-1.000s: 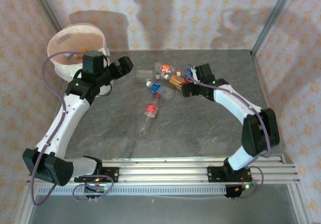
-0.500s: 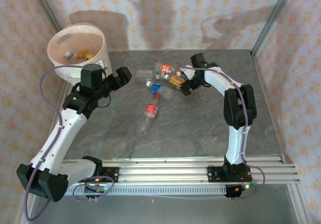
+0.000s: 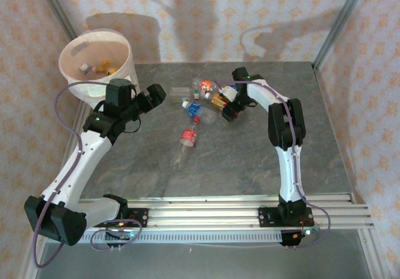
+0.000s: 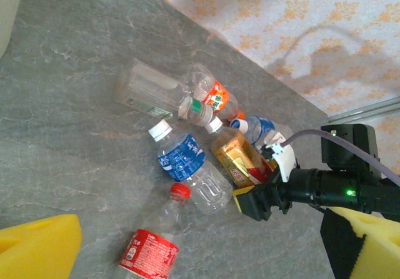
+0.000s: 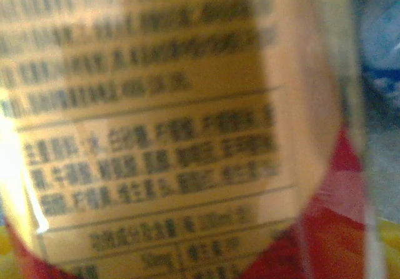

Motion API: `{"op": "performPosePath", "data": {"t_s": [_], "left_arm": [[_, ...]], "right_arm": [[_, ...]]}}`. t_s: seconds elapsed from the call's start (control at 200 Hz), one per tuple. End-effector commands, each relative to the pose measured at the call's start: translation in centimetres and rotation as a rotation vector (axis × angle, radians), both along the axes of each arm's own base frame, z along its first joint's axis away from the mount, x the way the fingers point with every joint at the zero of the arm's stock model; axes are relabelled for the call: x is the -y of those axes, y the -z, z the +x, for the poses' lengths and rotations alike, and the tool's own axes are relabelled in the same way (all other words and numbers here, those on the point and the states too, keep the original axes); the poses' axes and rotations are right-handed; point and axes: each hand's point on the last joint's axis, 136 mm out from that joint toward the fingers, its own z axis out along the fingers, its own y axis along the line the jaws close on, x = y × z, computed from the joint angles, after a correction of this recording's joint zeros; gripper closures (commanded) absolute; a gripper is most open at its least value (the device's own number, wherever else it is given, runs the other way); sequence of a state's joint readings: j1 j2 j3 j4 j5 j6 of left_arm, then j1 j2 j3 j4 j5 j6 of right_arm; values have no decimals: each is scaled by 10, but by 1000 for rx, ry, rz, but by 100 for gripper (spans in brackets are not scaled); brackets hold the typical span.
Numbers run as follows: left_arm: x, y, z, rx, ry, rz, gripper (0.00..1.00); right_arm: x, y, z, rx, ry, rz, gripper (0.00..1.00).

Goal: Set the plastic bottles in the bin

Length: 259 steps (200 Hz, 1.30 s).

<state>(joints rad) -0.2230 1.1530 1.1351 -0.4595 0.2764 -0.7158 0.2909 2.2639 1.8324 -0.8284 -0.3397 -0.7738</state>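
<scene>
Several plastic bottles lie in a cluster at the back middle of the table: a clear one (image 3: 181, 92), an orange-labelled one (image 3: 203, 85), a blue-labelled one (image 3: 195, 109) and a red-labelled one (image 3: 189, 137). My right gripper (image 3: 229, 108) has its jaws on either side of a gold-and-red labelled bottle (image 4: 240, 159). That label (image 5: 162, 141) is pressed close in the right wrist view. I cannot tell whether the pads press it. My left gripper (image 3: 154, 94) is open and empty, between the bin (image 3: 128, 60) and the cluster. The bin holds a few bottles.
Another blue-labelled bottle (image 4: 262, 127) lies just behind the gold one. The table's back edge meets a patterned wall (image 3: 250, 16). Metal frame posts (image 3: 340, 22) rise at the back corners. Bare grey tabletop (image 3: 219, 166) lies in front of the cluster.
My right arm has folded in and straightened, keeping its gripper at the gold bottle and pushing closer onto it. My left gripper has dropped slightly, away from the bin.
</scene>
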Motion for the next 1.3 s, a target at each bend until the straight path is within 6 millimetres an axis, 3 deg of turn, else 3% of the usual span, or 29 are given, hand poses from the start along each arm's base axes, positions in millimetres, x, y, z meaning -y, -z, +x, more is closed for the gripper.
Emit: {"op": "performPosePath", "data": {"t_s": [0.0,0.06,0.115,0.175,0.425,0.575,0.771,1.016,1.291], "left_arm": [[1,10,0,-25,-18,-6,0],[4,14,1,-32,-15,-11,0],[6,15,3,-33,-10,-15,0],[9,13,4,-29,2,-18,0],[15,19,7,-52,26,9,0],[21,22,11,-58,38,-5,0],[25,27,13,-64,48,-8,0],[43,25,19,-45,118,-63,0],[93,-13,21,109,349,-180,0]], "right_arm": [[6,0,-11,-17,-20,-14,10],[10,3,-13,-10,-15,-28,13],[12,3,-16,-9,-9,-31,24],[12,2,-19,1,1,-23,26],[14,-18,-26,70,33,6,47],[17,-34,-31,113,94,23,53],[17,-72,-39,214,201,123,61],[-9,-116,-57,309,251,360,62],[-71,-160,-86,279,180,629,62]]}}
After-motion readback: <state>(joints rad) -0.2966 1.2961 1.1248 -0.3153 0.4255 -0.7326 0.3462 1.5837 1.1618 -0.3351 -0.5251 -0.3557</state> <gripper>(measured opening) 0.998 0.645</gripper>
